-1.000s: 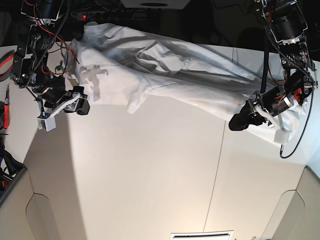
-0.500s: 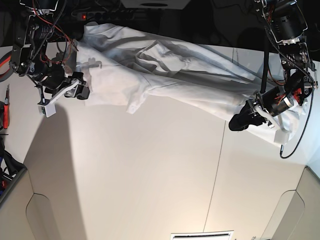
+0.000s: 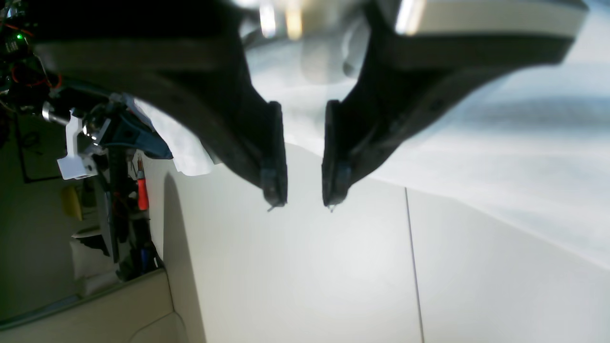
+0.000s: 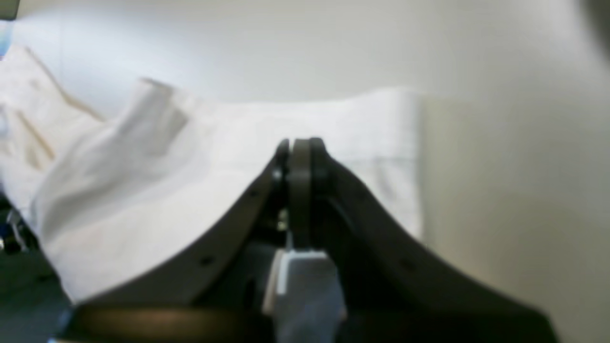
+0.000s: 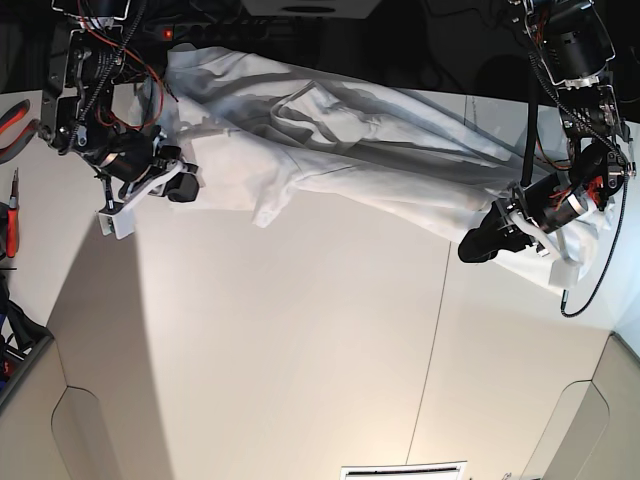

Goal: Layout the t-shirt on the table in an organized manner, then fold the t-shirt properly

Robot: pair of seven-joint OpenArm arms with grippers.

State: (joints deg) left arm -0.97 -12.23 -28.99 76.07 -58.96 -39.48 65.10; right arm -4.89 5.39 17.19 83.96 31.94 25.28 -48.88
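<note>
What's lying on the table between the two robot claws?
In the base view, the t-shirt stretches from the right gripper to the left gripper; the table in front is bare.

Beyond my bench's far edge the room is dark; a black power strip (image 5: pixel 195 30) with a red lit switch lies there among loose cables; past the left edge, red-handled pliers (image 5: pixel 14 118) and a red-handled screwdriver (image 5: pixel 11 226); bright light falls across the middle, shadow along the left side; pale rounded panels (image 5: pixel 85 430) sit at both near corners; a white slotted vent (image 5: pixel 404 470) at the near edge.
</note>
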